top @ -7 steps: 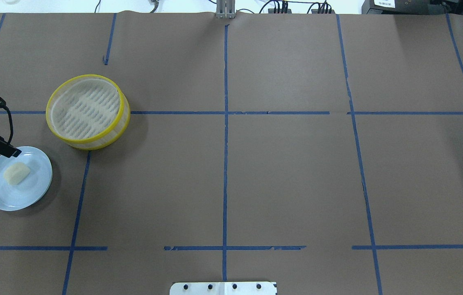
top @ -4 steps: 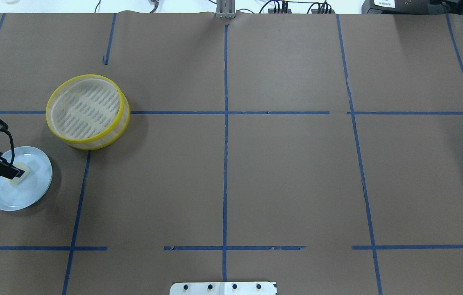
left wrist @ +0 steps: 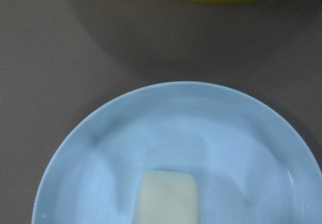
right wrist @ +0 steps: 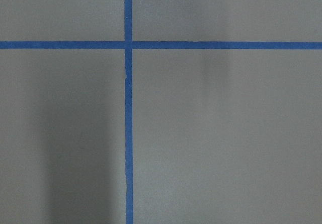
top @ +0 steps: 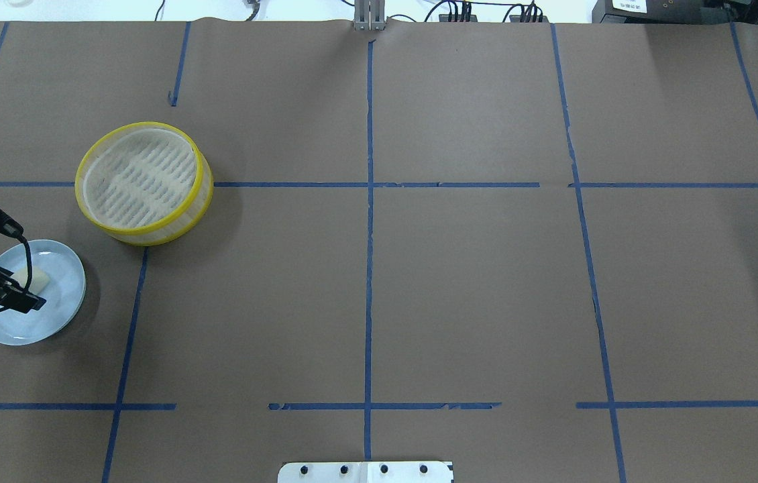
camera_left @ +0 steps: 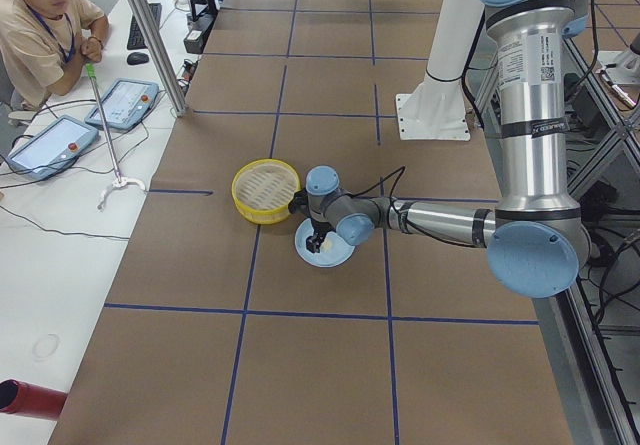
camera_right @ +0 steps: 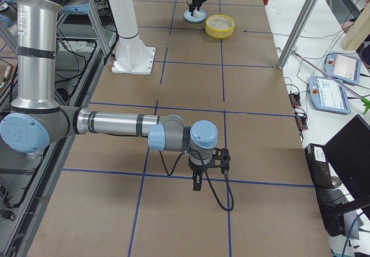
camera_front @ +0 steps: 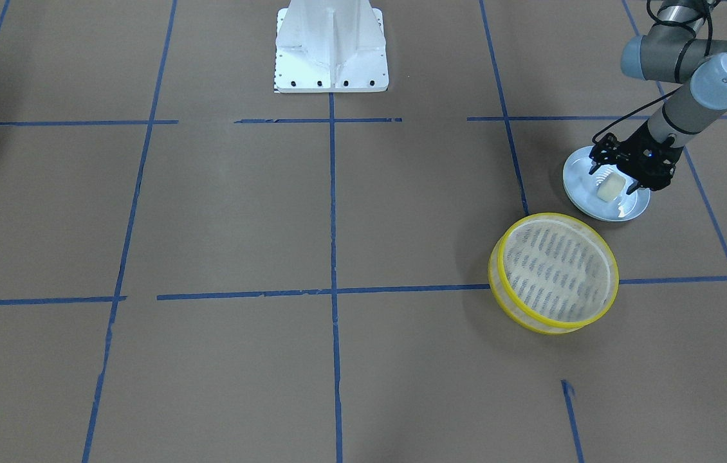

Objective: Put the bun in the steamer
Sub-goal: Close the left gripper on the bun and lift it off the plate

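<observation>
1. Bun (camera_front: 611, 188) lies on a pale blue plate (camera_front: 603, 209) near the left end of the table (top: 459, 288). Steamer (top: 151, 231) stands just beside the plate, toward the far edge; bun not yet in it.
2. Left jaws: spread, low over the plate, 1 each side of the bun. Contact unclear.
3. Judged handling: light, soft, smooth-skinned; likely to dent or slip. Pinch gently across the 2 longer sides, mid-length.
4. Front-facing view shows the jaws straddling the bun. Left wrist view shows the bun's top, the plate, some table and the steamer's rim. Overhead view has the bun partly hidden.
5. Right jaws: seen only from the right end, hanging above the table there; open and empty.
</observation>
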